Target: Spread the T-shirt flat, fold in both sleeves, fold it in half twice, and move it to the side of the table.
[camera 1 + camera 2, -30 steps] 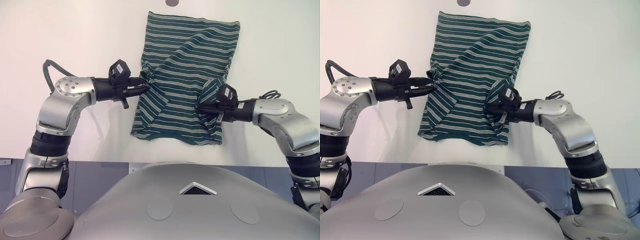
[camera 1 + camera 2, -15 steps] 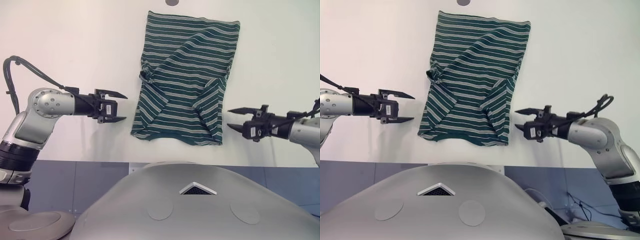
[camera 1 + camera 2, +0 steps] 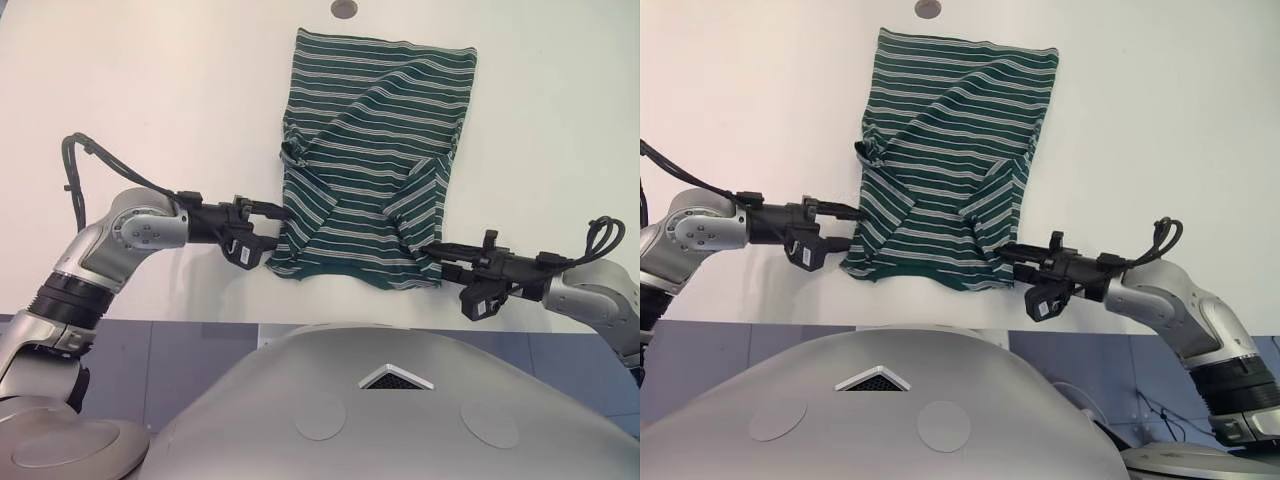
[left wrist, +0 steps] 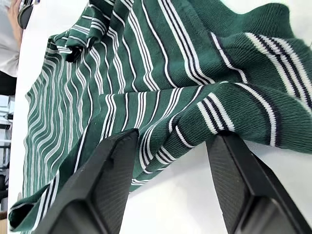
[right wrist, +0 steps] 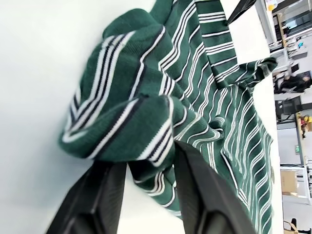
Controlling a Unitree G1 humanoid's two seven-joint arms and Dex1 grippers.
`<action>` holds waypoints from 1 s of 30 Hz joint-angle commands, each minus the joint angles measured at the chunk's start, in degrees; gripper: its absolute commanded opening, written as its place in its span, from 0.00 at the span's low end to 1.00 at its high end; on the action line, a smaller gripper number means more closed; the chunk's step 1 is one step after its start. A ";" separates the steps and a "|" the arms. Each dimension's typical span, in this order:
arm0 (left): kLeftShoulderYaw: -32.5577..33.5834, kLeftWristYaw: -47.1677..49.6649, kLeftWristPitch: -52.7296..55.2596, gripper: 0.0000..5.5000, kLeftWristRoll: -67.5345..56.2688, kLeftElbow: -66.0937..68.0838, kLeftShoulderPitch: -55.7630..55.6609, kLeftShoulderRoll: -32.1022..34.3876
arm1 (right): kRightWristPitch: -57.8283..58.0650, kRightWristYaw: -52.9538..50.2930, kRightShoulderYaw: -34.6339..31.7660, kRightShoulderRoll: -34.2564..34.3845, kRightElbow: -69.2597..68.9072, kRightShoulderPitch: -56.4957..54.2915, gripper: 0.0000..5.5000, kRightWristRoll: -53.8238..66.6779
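The green striped T-shirt [image 3: 375,150] lies on the white table [image 3: 150,100] with both sleeves folded onto its body. My left gripper [image 3: 280,226] is at the shirt's near left shoulder corner, open, with the shoulder edge [image 4: 204,112] between its fingers. My right gripper [image 3: 435,255] is at the near right shoulder corner. In the right wrist view its fingers [image 5: 195,195] stand close together, with a bunched fold of striped cloth [image 5: 122,112] between them.
A small grey disc [image 3: 344,8] sits at the table's far edge beyond the hem end. The table's near edge [image 3: 200,322] runs just below both grippers. White tabletop stretches wide on either side of the shirt.
One second ago both grippers were at the folded sleeves. They let go, drew outward open, then came in low to the near shoulder corners. The right one is still closing on cloth.
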 commanded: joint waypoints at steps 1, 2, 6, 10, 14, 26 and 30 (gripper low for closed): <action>-5.96 -1.67 -2.24 0.33 12.35 7.65 -1.73 -1.05 | 11.15 7.17 1.82 -0.61 -5.91 -0.12 0.17 3.95; -6.79 -3.14 -1.04 0.29 11.15 7.60 -1.90 -1.17 | 14.25 8.87 1.96 -0.80 -7.71 -0.34 0.13 5.71; -9.50 -15.91 17.40 0.13 -3.40 -2.35 2.19 3.58 | 27.68 16.58 1.77 -2.60 -14.62 0.92 0.00 14.49; -9.27 -26.73 43.32 0.00 -23.84 -18.96 3.87 11.81 | 49.68 24.56 -0.67 -6.27 -24.17 2.34 0.00 35.02; -2.24 -23.14 62.17 0.00 -39.56 -24.83 -2.48 8.05 | 67.17 23.84 -5.21 -2.59 -23.12 -8.92 0.00 56.36; 11.14 -2.79 77.61 0.00 -36.84 28.86 -33.08 -17.51 | 72.99 9.56 -0.42 28.90 39.24 -58.98 0.00 47.42; 16.43 5.95 76.80 0.10 -34.67 40.51 -37.45 -24.73 | 68.38 3.43 -3.00 31.74 52.24 -63.04 0.15 41.37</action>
